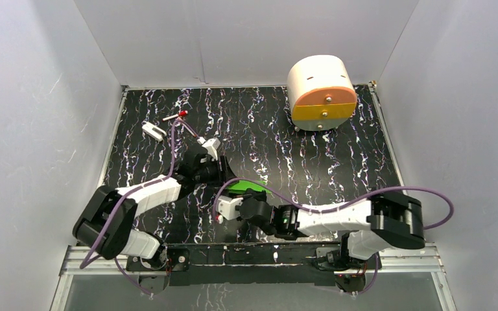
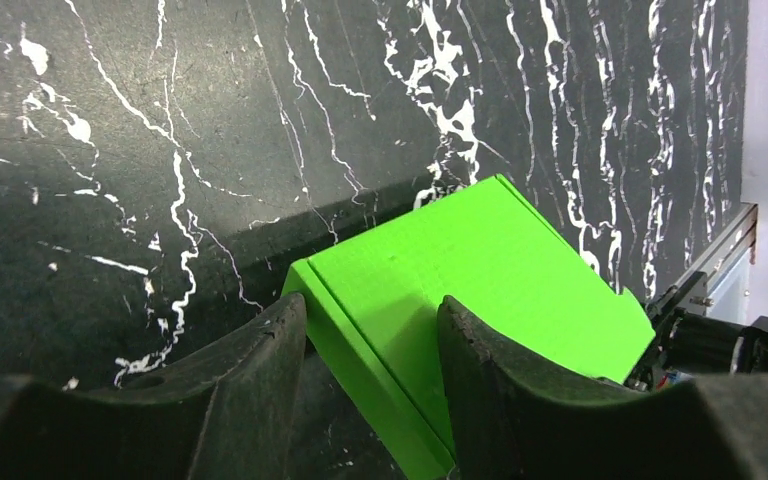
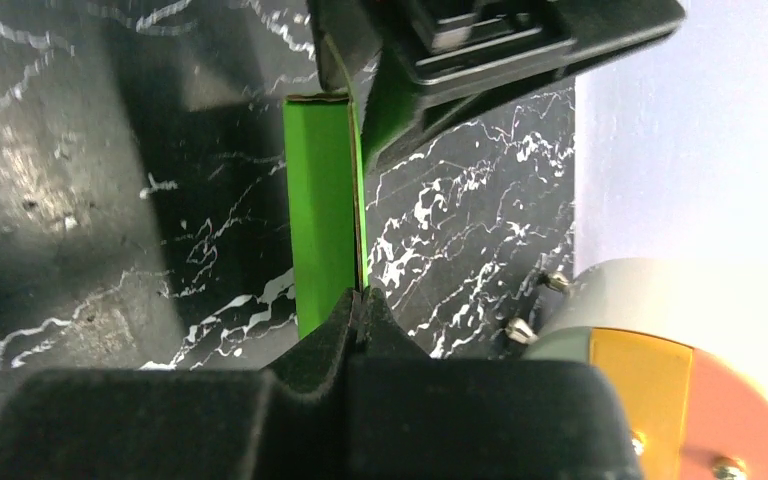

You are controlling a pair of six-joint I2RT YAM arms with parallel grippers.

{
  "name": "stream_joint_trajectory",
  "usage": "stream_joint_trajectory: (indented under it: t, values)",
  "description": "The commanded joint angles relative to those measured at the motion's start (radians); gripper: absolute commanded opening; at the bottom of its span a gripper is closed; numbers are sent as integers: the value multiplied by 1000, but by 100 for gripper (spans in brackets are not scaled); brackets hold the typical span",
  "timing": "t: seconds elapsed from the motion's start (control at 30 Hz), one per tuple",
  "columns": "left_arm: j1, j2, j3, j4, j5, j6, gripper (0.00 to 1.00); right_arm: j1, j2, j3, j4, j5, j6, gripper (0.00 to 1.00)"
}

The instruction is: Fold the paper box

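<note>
— Paper box (image 1: 251, 188) first: where is it on the worktop (image 1: 311, 162)?
— About the middle of the near half, well apart from the cream-and-orange drawer unit (image 1: 321, 91) at the far right. From above only a narrow green sliver shows, so I take it to be tilted up rather than lying flat.
— Which arm is nearer?
— Neither. The left arm (image 1: 149, 191) reaches in from the left. The right arm (image 1: 337, 214) bends round low from the right. They meet at it.
— What relation matters most?
— The paper box lies between the two grippers. The right wrist camera sees it edge-on. Its length runs straight away from the right gripper (image 3: 360, 300) to the left gripper (image 2: 372, 312) at the far end.
— And their grips?
— The right gripper is clenched, fingertips meeting on a thin green edge at the near end. The left gripper straddles a corner: one finger (image 2: 260, 360) sits beside the side wall and the other lies on the broad top face. I read that as opening around the box, not clamping it.
— How far along is it?
— It has walls and a closed face, so I judge the folding nearly done. Any press or tuck to come would run along that shared line, each gripper bracing against the other.
</note>
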Motion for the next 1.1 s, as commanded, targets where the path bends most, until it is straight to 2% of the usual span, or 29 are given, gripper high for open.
stream_joint_trajectory:
  t: [0.0,0.17,0.3,0.53,0.63,0.77,0.93,1.07]
  values:
    - [-6,-116,49,-102,-26,-16,50,-37,-118,122,-209,-142,184,0]
    - [-3,-189,70,-164,-100,-20,56,-130,-171,210,-393,-352,291,0]
    - [0,-269,95,-247,-198,-6,59,-223,-147,268,-505,-512,326,0]
    - [4,-358,158,-435,-344,50,64,-359,-59,330,-589,-731,327,0]
    - [3,-383,187,-496,-328,113,64,-399,-16,366,-617,-800,321,0]
    - [3,-420,221,-578,-272,278,66,-424,19,409,-645,-823,313,0]
    - [3,-445,220,-602,-127,439,66,-427,31,419,-632,-836,310,4]
    - [3,-409,210,-594,-54,510,66,-437,51,429,-625,-834,315,10]
